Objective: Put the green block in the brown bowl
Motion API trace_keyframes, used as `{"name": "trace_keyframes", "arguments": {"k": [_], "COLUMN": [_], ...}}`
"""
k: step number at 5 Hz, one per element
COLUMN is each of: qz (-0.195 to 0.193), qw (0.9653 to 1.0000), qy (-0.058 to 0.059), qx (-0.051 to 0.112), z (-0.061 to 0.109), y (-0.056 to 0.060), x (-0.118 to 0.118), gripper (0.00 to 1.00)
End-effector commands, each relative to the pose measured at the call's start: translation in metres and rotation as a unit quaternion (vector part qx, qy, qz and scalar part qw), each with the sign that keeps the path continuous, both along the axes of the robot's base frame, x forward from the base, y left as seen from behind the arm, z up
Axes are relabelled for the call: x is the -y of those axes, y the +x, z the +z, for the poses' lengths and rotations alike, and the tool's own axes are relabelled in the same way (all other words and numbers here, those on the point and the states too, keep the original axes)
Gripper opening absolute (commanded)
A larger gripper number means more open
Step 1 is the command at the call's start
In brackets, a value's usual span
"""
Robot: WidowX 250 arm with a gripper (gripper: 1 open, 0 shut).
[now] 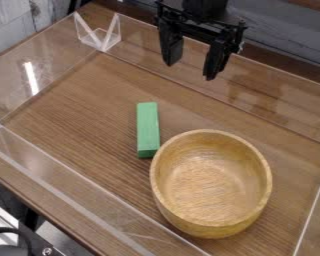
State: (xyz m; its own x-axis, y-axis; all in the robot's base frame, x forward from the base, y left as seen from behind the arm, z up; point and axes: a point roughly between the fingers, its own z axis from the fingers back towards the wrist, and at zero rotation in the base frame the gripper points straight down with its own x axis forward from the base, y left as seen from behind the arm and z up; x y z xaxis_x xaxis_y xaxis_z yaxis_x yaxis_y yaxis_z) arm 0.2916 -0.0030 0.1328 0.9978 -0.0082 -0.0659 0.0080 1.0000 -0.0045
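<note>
The claw (195, 62) is hanging over the far part of the wooden desk (85, 122) with its fingers wide apart, and the green block (148, 130) is lying nearer, just beside the big brown bowl (212, 185).

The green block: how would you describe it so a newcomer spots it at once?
On the wooden table, find the big round bowl. Just beyond its upper-left rim lies the green block, a slim straight bar. Its bright green sets it apart from the light-brown bowl.
</note>
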Motion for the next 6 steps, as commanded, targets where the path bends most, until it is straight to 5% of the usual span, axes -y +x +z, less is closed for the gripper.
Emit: {"name": "trace_keyframes", "arguments": {"k": [1,2,3,6], "qz": [0.045,0.104,0.141,0.185], "qw": [0.9990,0.9943,0.9898,0.9824], "qy": [-0.007,-0.015,-0.017,-0.026], "qx": [-0.006,-0.017,-0.011,0.001], "z": [-0.012,-0.033,-0.040,-0.061], "y": [-0.004,-0.016,-0.028,-0.033], "x": [-0.014,-0.033,-0.043,-0.045], "gripper": [1.00,1.00,1.00,1.00]}}
